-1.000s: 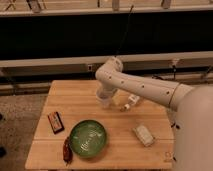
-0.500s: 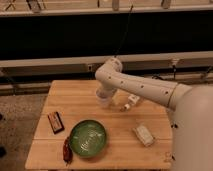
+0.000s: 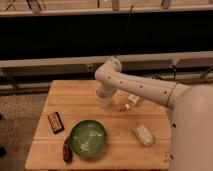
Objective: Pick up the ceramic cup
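Observation:
My white arm reaches in from the right, bends at its elbow (image 3: 111, 70) and points down over the back middle of the wooden table (image 3: 150, 155). The gripper (image 3: 104, 95) hangs at its lower end, open, well above the tabletop. A small pale shape at its tip looks like the ceramic cup (image 3: 103, 100). It blends with the gripper, and the arm hides most of it. I cannot tell whether the gripper touches it.
A white tube with a small cap (image 3: 130, 102) lies just right of the gripper. A round green bowl (image 3: 88, 138) sits at the front, with a red-brown item (image 3: 66, 149) at its left. A dark packet (image 3: 55, 122) lies left, a pale block (image 3: 143, 135) right.

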